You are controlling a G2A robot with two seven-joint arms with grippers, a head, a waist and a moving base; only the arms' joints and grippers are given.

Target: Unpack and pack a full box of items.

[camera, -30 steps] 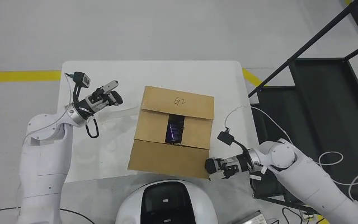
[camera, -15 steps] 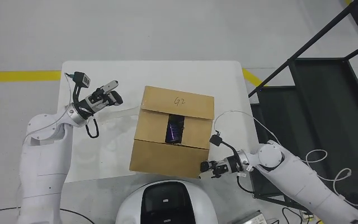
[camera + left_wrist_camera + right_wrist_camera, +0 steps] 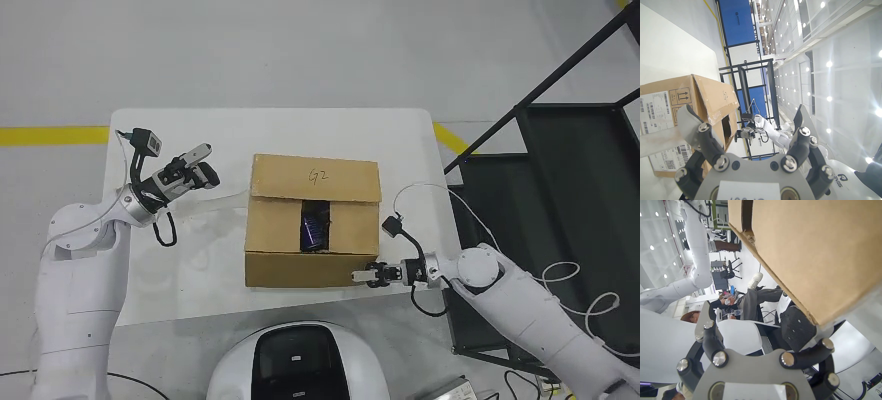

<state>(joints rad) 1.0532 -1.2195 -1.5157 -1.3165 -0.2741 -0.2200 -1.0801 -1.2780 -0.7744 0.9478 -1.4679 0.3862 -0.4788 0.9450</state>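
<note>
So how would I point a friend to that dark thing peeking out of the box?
Find the white table; a brown cardboard box sits near its middle. Look at the gap between the box's two top flaps, where a dark purple item shows. It is the only dark, glossy thing amid all that plain brown card.

Robotics lab hall (industrial feel), spotlit ceiling [image 3: 848,85], blue partition panels [image 3: 734,22], yellow floor line [image 3: 50,135]

Flaps [image 3: 314,182] leave the box [image 3: 300,270] a narrow opening [image 3: 318,226].
</note>
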